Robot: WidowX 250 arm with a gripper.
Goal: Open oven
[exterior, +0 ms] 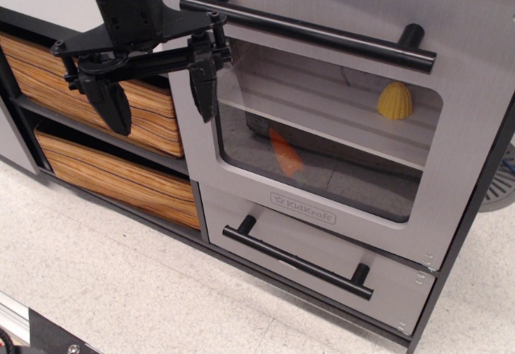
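On the oven (338,129) you can read one word, "KidKraft" (304,208), pressed into the grey panel just under the window with a small star before it. No other writing can be read.

Your gripper (153,96) comes down from the top left corner of the picture. Its two black fingers (203,76) point downward and stand wide apart. One finger hangs in front of the upper wood-grain drawer (105,92); the other hangs at the left edge of the oven door, just below the left end of the bar handle (310,32). The gripper holds nothing.

The oven fills the middle and right of the picture. Its large grey door has a clear rounded window, and the long black bar handle runs across the top. The door looks closed. Through the window you see a yellow ridged object (395,101) on the shelf and an orange piece (286,154) lower down. Under the door sits a smaller grey drawer (306,261) with its own black handle.
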